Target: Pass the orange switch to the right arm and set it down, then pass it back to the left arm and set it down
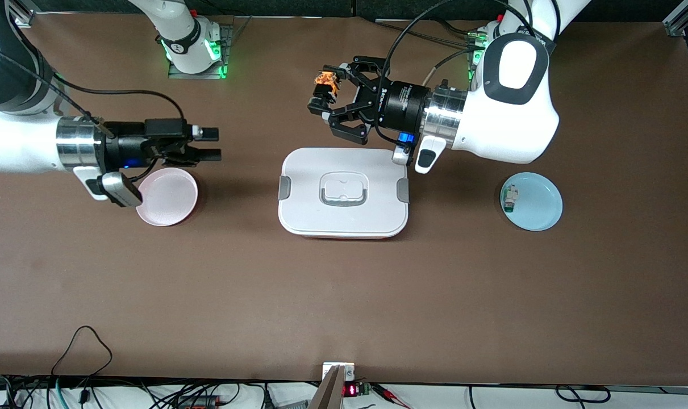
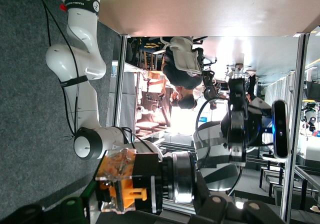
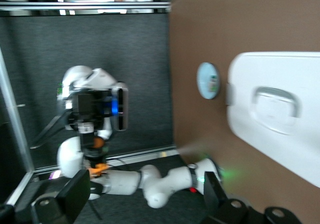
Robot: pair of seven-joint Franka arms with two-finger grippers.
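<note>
Lowest in the front view sits the box (image 1: 344, 193), mid-tabletop (image 1: 344, 301), with a pink plate (image 1: 167, 197) toward the right arm's end and a blue plate (image 1: 532, 201), carrying a small white switch (image 1: 510, 199), toward the left arm's end. Left end effector (image 1: 328, 96) is up in the air over bare tabletop just past the box's edge nearest the robot bases, fingers clamped on the orange switch (image 1: 325, 81). Right end effector (image 1: 210, 144) hangs over the pink plate's rim with its fingers spread and nothing in them, moving toward the left end effector.

The orange switch (image 1: 325, 81), black-bodied with an orange cap, is sitting pinched in the left tool (image 1: 333, 97), up in the air. The box (image 1: 344, 193), white, lidded, grey-latched, is lying flat mid-worktop.
</note>
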